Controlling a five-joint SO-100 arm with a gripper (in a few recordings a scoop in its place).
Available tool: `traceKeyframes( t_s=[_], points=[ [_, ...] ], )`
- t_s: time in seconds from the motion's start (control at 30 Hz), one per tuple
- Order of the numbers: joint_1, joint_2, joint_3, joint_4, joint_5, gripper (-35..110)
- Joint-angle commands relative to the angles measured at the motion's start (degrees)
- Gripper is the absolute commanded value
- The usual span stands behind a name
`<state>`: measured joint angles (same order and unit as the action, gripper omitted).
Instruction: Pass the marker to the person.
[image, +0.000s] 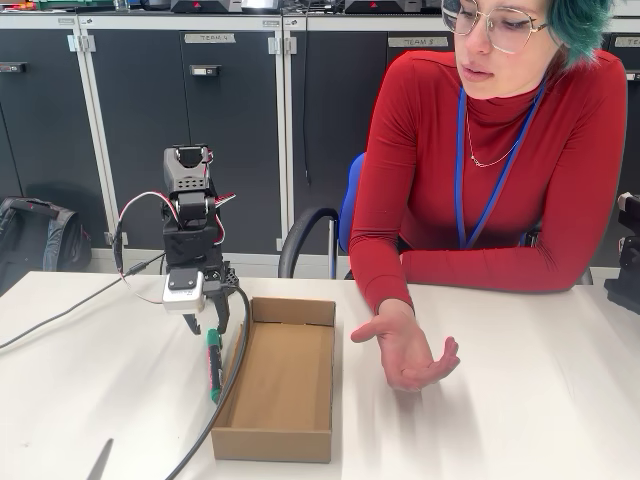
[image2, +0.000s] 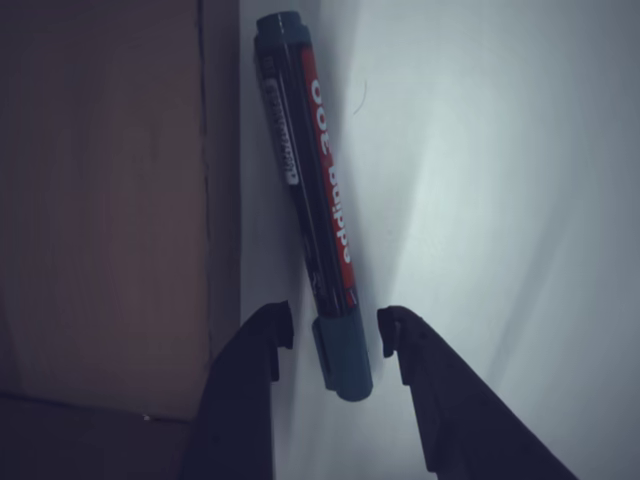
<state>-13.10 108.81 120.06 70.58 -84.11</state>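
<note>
The black gripper (image2: 335, 330) has its jaws spread around the cap end of the green-capped, red-banded marker (image2: 310, 190) lying just beside the open cardboard box (image: 285, 385), person's upturned hand (image: 408, 350) on the box's other side.

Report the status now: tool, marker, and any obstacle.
Tool open, fingers astride marker end. Marker flat on table, beside box. Person's hand open, waiting past box.

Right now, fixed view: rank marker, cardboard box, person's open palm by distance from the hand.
1. marker, directly under the hand, between its fingers.
2. cardboard box, just right of it.
3. person's open palm, farther right, past the box.
</note>
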Motion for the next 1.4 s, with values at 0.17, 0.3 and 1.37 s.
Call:
traceKeyframes(
  t_s=[0.17, 0.3, 1.37],
  points=[
    [1.76, -7.47, -6.15, -1.58, -2.02, 20],
    [2.11, -11.16, -8.26, -2.2, -2.2, 20],
    [2.99, -30.15, -24.52, 1.58, -2.37, 1]
  ],
)
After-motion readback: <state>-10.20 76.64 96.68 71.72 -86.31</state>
